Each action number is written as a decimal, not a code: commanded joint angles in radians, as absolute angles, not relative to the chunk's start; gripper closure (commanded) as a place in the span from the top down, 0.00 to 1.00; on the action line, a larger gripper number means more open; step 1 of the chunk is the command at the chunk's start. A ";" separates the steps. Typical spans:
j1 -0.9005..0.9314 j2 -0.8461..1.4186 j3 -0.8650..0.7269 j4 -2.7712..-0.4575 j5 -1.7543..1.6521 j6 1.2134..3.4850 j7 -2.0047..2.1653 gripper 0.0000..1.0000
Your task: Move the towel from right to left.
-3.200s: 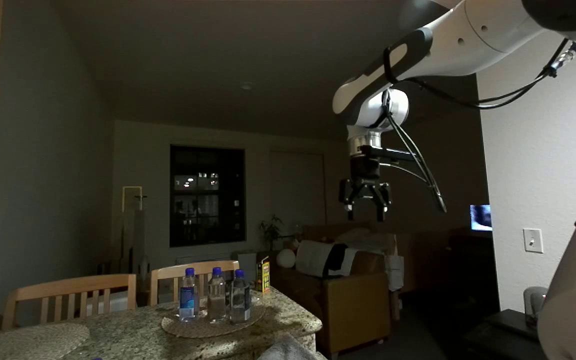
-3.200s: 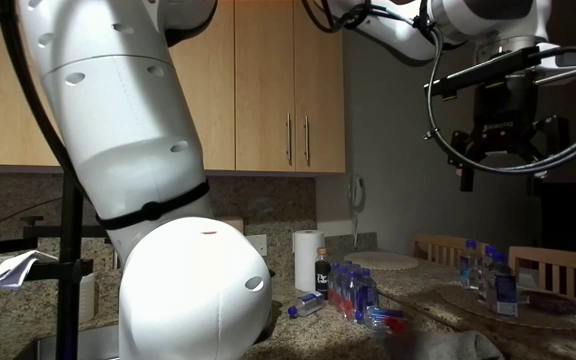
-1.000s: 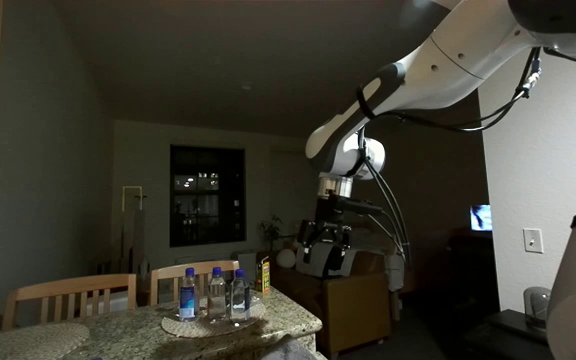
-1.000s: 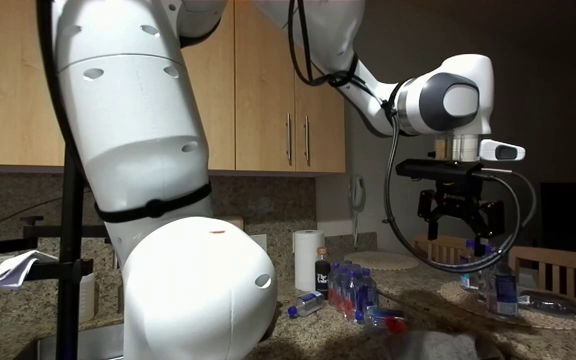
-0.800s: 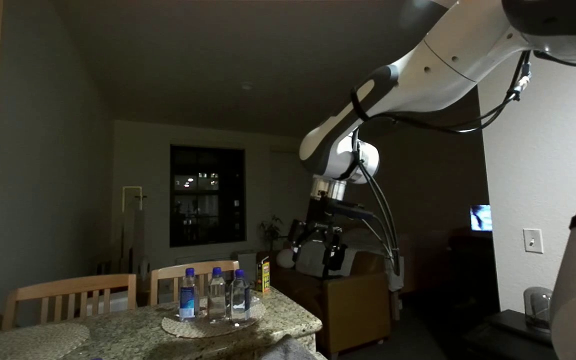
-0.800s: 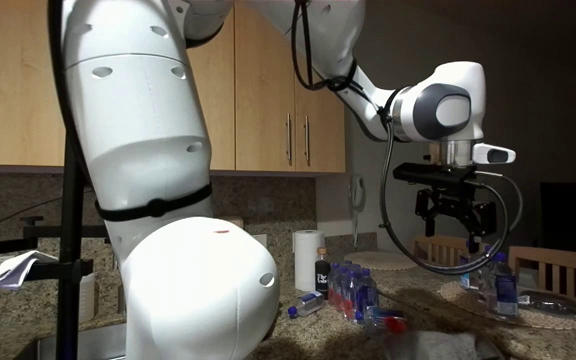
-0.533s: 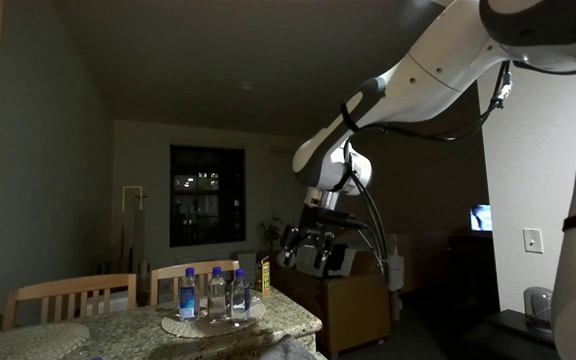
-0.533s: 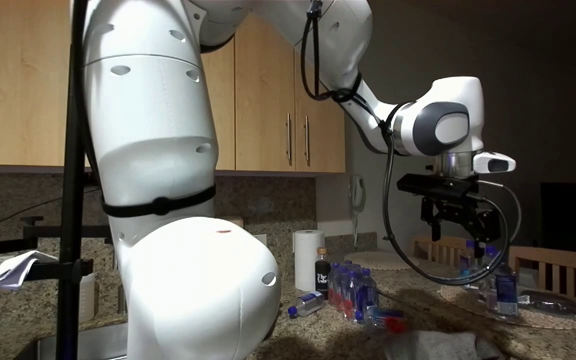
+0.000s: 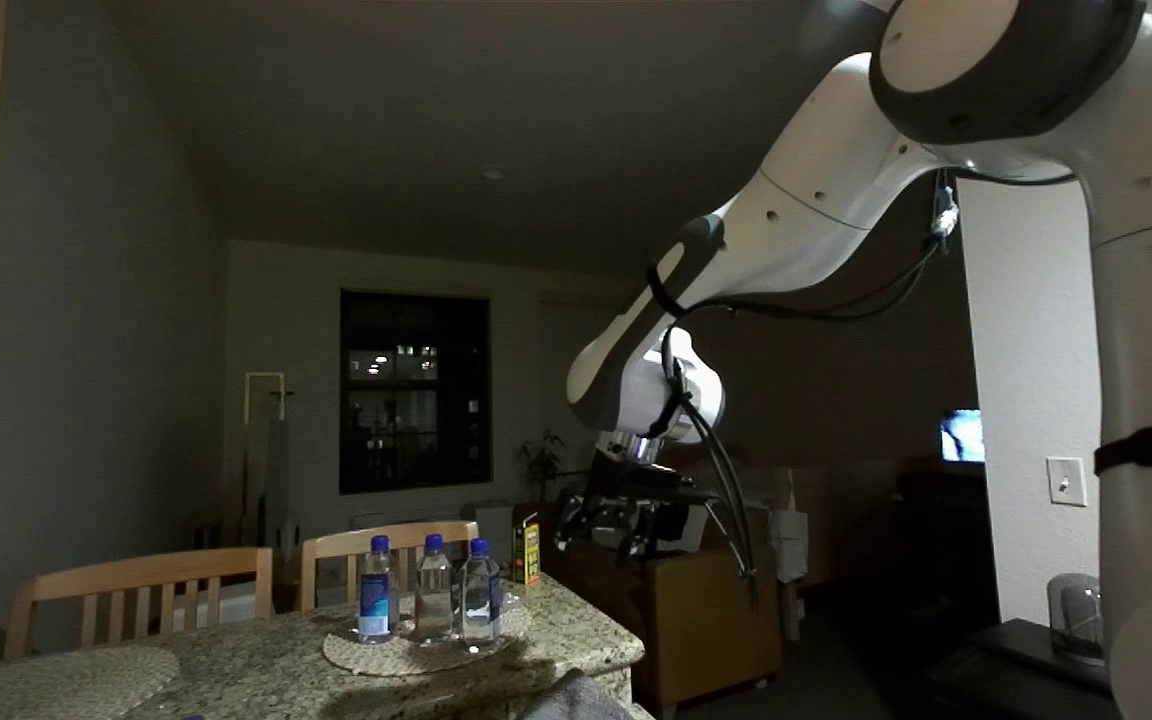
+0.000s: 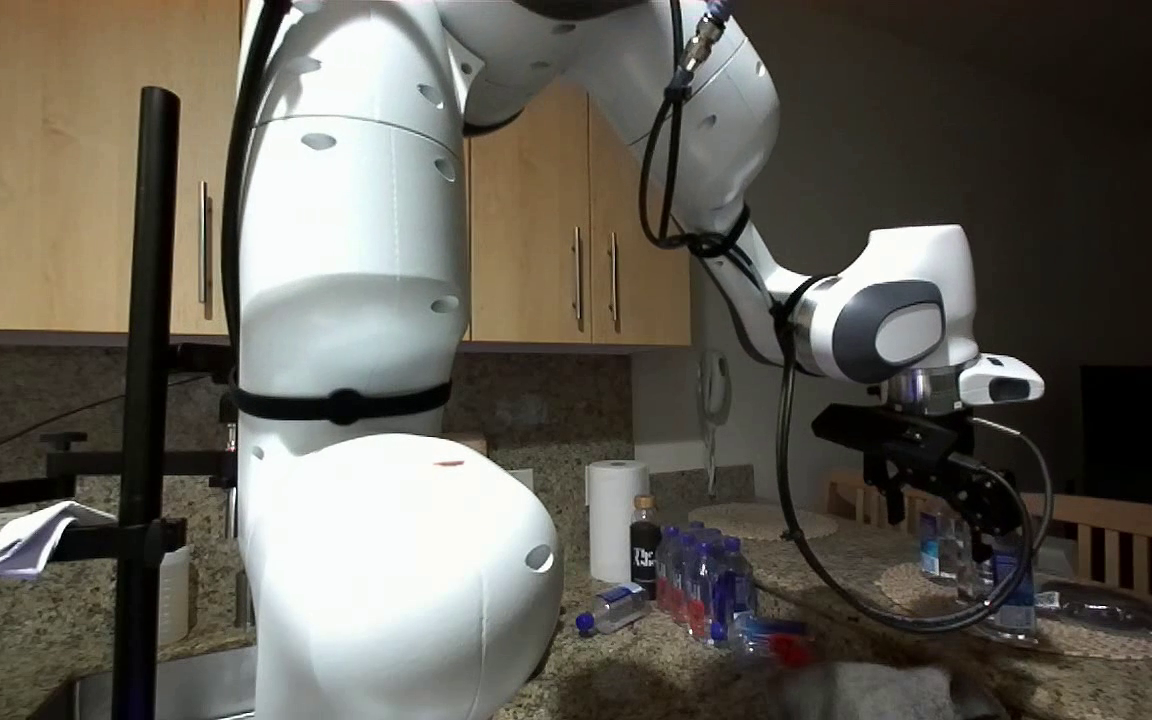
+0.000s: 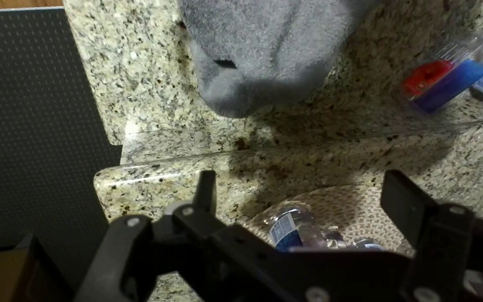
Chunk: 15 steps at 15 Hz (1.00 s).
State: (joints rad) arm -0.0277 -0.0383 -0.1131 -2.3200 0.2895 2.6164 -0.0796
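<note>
In the wrist view the towel (image 11: pixel 266 54) lies bunched on the counter (image 11: pixel 153 79) at the top, its rounded end just short of a raised ledge (image 11: pixel 162 188). The gripper (image 11: pixel 302 196) sits at the bottom, its jaws spread wide with nothing held; ledge and a woven mat (image 11: pixel 363 209) show below them. The nap looks thick and soft, so I expect the towel to be light, limp, hard to damage and unlikely to slip once pinched. The best hold is probably the crease down its middle, which the jaws are not yet lined up to straddle; a shallow pinch might take only the top layer and let the rest trail. A bottle (image 11: pixel 455 77) lying to the right could be knocked by a hanging corner. In an exterior view only a grey peak of the towel (image 9: pixel 576 697) shows at the bottom edge, with the gripper (image 9: pixel 596 545) higher and apart from it. In an exterior view the towel (image 10: pixel 881 692) is cut off at the bottom, near the lying bottle, well below the gripper (image 10: pixel 938 530).
</note>
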 commanded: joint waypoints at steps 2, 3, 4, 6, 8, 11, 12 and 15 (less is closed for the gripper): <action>-0.034 -0.015 -0.086 -2.331 0.316 2.662 -0.135 1.00; -0.039 -0.012 -0.084 -2.319 0.291 2.640 -0.080 1.00; -0.038 -0.009 -0.081 -2.319 0.291 2.640 -0.080 1.00; -0.038 -0.008 -0.079 -2.319 0.291 2.640 -0.080 1.00; -0.038 -0.004 -0.079 -2.323 0.282 2.652 -0.075 1.00; -0.036 0.028 -0.075 -2.336 0.216 2.683 -0.043 1.00; -0.035 0.038 -0.074 -2.335 0.209 2.687 -0.043 1.00; -0.034 0.082 -0.070 -2.330 0.173 2.705 -0.029 1.00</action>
